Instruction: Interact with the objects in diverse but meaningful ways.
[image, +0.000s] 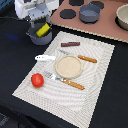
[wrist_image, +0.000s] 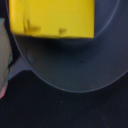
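Note:
My gripper hangs at the back on the exterior view's left, opening around the yellow cheese wedge, directly over the grey two-handled pot. In the wrist view the cheese wedge sits close above the pot's grey inside; one fingertip shows at the left edge there. On the striped placemat lie a red tomato, a white fish shape and a brown sausage stick.
A beige plate sits mid-mat with a toy knife and fork beside it. At the back on the exterior view's right, a brown stove board carries a second grey pot and black burners. A bowl stands at the far edge.

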